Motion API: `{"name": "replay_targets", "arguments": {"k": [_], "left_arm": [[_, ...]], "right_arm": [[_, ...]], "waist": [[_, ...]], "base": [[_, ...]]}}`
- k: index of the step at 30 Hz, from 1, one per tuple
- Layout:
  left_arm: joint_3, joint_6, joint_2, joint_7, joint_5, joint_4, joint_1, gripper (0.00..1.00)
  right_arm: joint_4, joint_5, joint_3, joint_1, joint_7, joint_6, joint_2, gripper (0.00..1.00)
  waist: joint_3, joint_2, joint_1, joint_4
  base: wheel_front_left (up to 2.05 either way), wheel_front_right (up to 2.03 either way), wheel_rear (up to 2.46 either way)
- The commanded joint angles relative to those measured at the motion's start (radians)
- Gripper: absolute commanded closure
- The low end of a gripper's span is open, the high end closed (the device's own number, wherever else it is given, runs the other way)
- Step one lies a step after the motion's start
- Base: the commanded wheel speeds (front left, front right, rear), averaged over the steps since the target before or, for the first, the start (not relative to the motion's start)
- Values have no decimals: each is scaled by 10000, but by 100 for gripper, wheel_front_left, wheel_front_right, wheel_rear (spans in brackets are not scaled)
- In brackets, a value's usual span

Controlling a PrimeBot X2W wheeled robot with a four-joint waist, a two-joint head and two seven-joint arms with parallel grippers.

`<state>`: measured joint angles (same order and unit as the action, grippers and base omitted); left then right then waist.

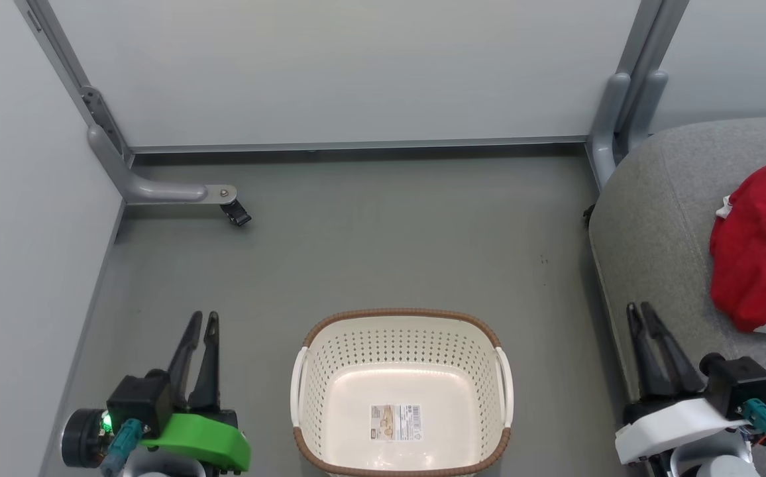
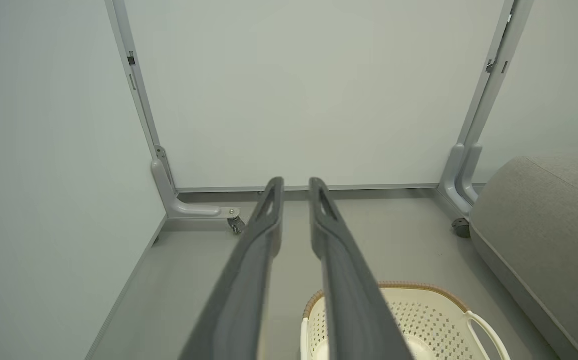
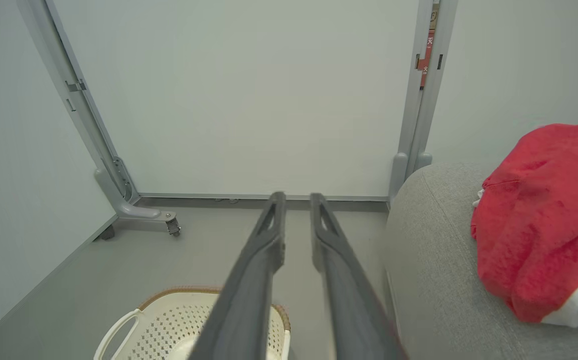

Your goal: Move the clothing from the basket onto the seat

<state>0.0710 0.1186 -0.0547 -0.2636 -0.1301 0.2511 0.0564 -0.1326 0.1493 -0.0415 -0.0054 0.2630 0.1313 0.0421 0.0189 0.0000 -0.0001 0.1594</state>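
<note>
Nothing lies in the basket (image 1: 399, 311) except the label sticker (image 1: 395, 422) on its bare cream bottom. It stands on the grey floor (image 1: 389, 232) between the two arms, with one white handle to the left and one to the right.

All the red clothing (image 1: 761, 245) that I can see is bunched in a heap on the grey seat (image 1: 655, 232) at the right, well apart from the basket. The heap runs near to far, with white trim at its near end and a speck of white on its left side. Its right part is cut off at the picture's edge, and I cannot tell how many pieces are in it.

From the head, the left end effector (image 1: 203, 319) hangs left of the basket and the right end effector (image 1: 640, 309) over the seat's near left edge. Both point away toward the far panel, fingers parted by a narrow gap with nothing between them.

The right wrist view gives the heap's crumpled side and the seat's rounded corner. The left wrist view catches the seat and the basket's far rim. The head view alone looks straight down onto the sticker.
</note>
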Motion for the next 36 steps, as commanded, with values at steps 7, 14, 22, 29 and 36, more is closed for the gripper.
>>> {"name": "replay_targets", "arguments": {"k": [7, 14, 22, 29, 36], "left_arm": [[-172, 10, 7, 329, -1255, 81, 39, 100], [-335, 22, 10, 658, -2549, 59, 92, 100], [-507, 36, 13, 1006, -3931, 37, 156, 100], [-647, 47, 15, 1296, -5061, 23, 213, 100], [-780, 57, 18, 1563, -6110, 11, 264, 100]], "right_arm": [[-188, 1238, -82, -101, -343, 0, -7, 100], [-259, 2518, -135, -191, -660, -1, 4, 100], [-347, 3883, -200, -292, -1006, -1, 16, 100], [-424, 4998, -257, -385, -1294, -2, 27, 100], [-496, 6029, -309, -462, -1561, -2, 37, 100]], "waist": [[-8, 0, 1, -78], [-17, 0, 1, -164], [-28, 0, 1, -265], [-37, 0, 1, -354], [-46, 0, 1, -443]], "base": [[0, 0, 0], [0, 0, 0], [0, 0, 0], [0, 0, 0], [0, 0, 0]]}}
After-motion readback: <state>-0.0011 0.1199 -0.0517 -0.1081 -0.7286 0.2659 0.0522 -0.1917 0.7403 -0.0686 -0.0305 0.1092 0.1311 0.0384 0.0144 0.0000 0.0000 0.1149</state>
